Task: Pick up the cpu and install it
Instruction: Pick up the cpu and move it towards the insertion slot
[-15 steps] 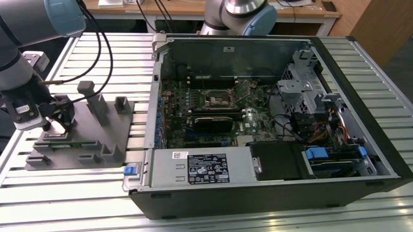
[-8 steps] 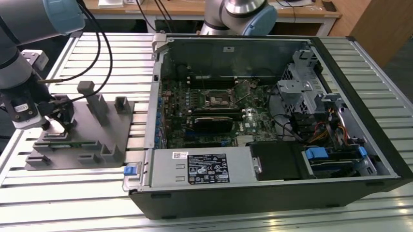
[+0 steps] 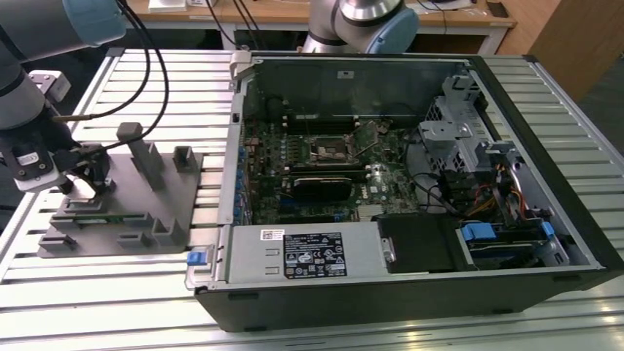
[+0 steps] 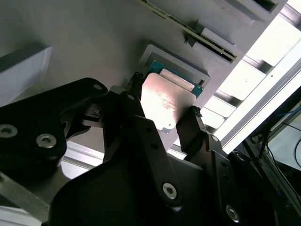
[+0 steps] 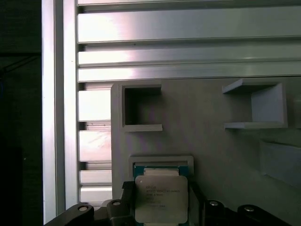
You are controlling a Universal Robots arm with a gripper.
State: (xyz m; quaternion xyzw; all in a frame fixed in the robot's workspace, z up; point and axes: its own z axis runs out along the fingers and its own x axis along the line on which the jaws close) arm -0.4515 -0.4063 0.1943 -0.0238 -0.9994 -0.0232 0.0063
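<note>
Hand (image 4: pixel 164 97) clamped on the cpu (image 4: pixel 166 101), fingers (image 4: pixel 194 125) on two opposite edges, at its pocket in the grey tray (image 3: pixel 146 212). We cannot tell if it is lifted. Socket (image 3: pixel 329 150) lies well apart, toward the exterior view's right, inside the case (image 3: pixel 410 292).

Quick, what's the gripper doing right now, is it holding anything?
Gripper: jaws closed on the cpu, one on each side of it, just above its pocket in the grey tray.
</note>
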